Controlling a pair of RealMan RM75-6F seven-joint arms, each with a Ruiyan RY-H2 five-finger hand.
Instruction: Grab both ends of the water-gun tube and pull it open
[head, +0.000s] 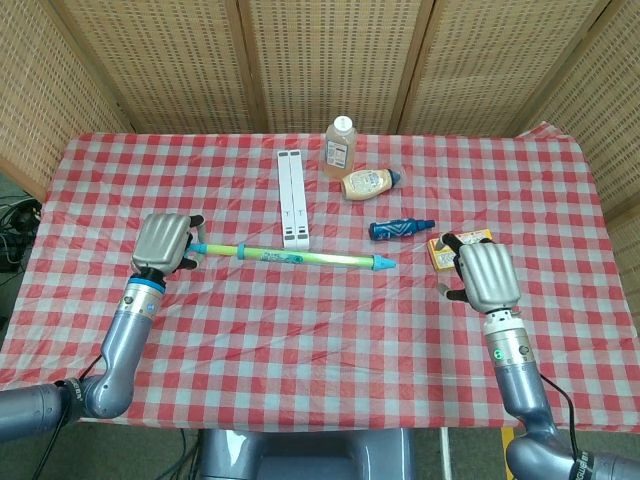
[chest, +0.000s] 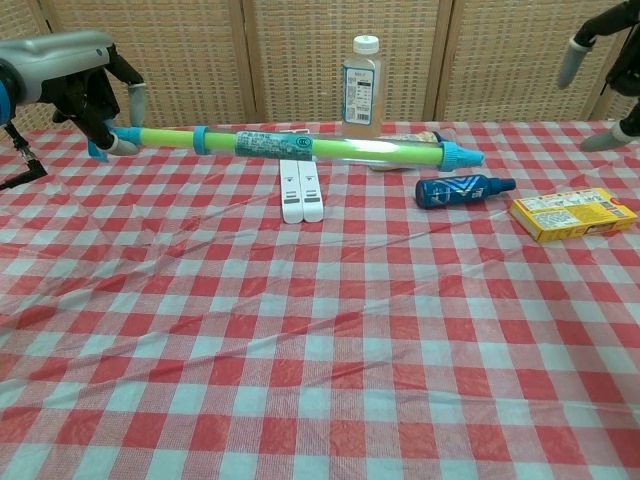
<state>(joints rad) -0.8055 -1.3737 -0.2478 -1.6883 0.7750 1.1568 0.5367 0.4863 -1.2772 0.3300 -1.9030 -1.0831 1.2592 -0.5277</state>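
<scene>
Half done, by my read: the left robot hand (head: 163, 241) had its fingers wrapped around the light-blue handle end of the water-gun tube (head: 290, 257), and the chest view showed the tube lifted clear of the tabletop (head: 320, 330), roughly level, running from that hand out toward the robot's right. The far blue nozzle tip (head: 381, 263) was free, nothing touching it. The right robot hand (head: 483, 277) held nothing, fingers spread apart; in the chest view only its fingertips (chest: 570, 62) showed at the top right edge, up in the air. It sat well apart from the nozzle tip, off to the tip's right and nearer the robot, just beside the yellow box (chest: 572, 214). The tube looked not yet extended: green rod short between handle and the blue collar (head: 240, 251), barrel close to the left hand. Left to do, as I judged it: bring the right hand across to the nozzle end, close on it, then pull both ends apart. Blue bottle (head: 401, 229) lay on the tabletop between the nozzle tip and the right hand, slightly farther back, so possible bump on the approach.
</scene>
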